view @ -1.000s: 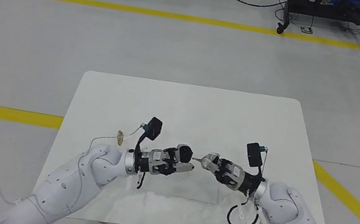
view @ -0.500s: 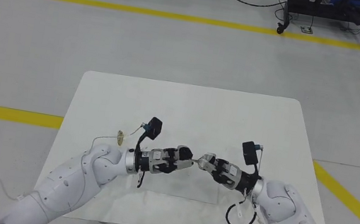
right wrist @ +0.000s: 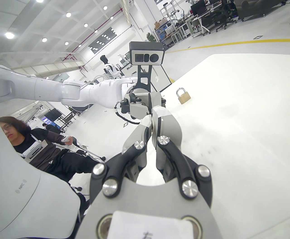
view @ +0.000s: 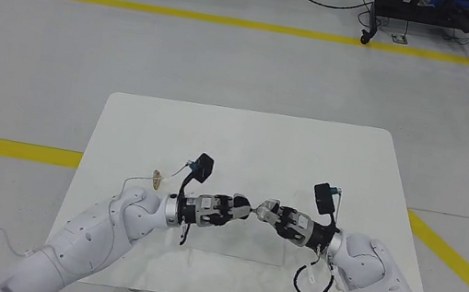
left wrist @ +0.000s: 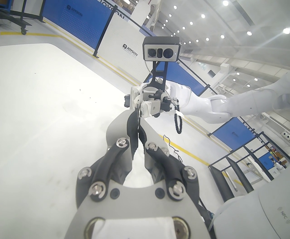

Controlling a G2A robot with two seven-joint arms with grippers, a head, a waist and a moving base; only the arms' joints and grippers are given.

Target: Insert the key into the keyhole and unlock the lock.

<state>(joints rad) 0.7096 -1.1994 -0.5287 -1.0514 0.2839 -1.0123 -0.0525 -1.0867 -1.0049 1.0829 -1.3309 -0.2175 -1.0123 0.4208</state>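
Key is proving too small to make out where the left gripper [left wrist: 137, 117] and right gripper [right wrist: 152, 120] are hovering tip to tip, both pinched together. Padlock [right wrist: 183, 96] is lying beside the left arm on the white table [view: 309, 149], and yellow floor lines [view: 236, 23] are running beyond.
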